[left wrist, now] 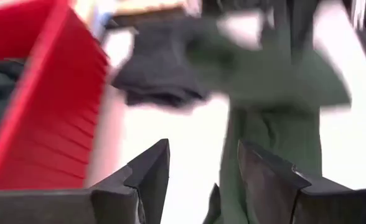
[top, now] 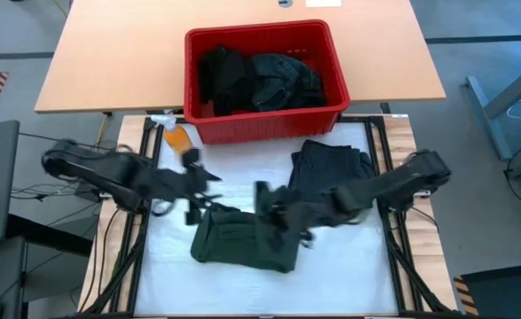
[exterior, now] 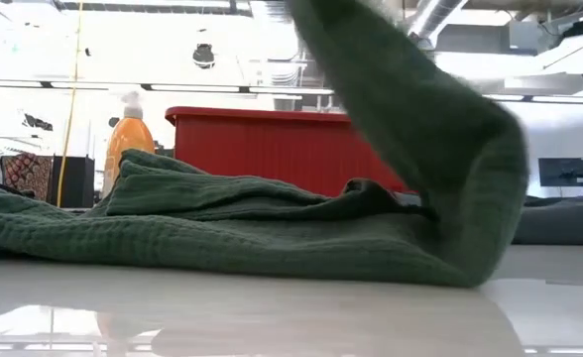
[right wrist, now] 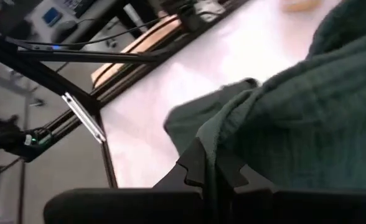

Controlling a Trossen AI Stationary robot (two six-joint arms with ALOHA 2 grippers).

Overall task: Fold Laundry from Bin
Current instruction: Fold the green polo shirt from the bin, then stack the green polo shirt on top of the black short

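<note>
A dark green shirt (top: 243,244) lies partly folded on the white table top, in front of the red bin (top: 269,124). The bin holds dark laundry (top: 269,80). My right gripper (top: 265,202) reaches in from the table's right and is shut on the shirt's right part. In the low view that part rises as a flap (exterior: 420,109) while the rest of the shirt (exterior: 222,228) lies flat. My left gripper (left wrist: 201,149) is open above the shirt's left end (top: 198,221), with nothing between its fingers. My right gripper pinches the green shirt's cloth (right wrist: 217,146) between its two shut fingers; whether one layer or several, I cannot tell. The fingers slant down from the table's right side. The held part is lifted and arches over; the shirt's body stays on the table.
An orange spray bottle (top: 176,137) stands left of the bin's near corner. A black garment (top: 331,164) lies on the table's right part, behind my right arm. Dark frame rails (top: 389,221) run along the table's sides. White surface shows near the front edge (top: 269,292).
</note>
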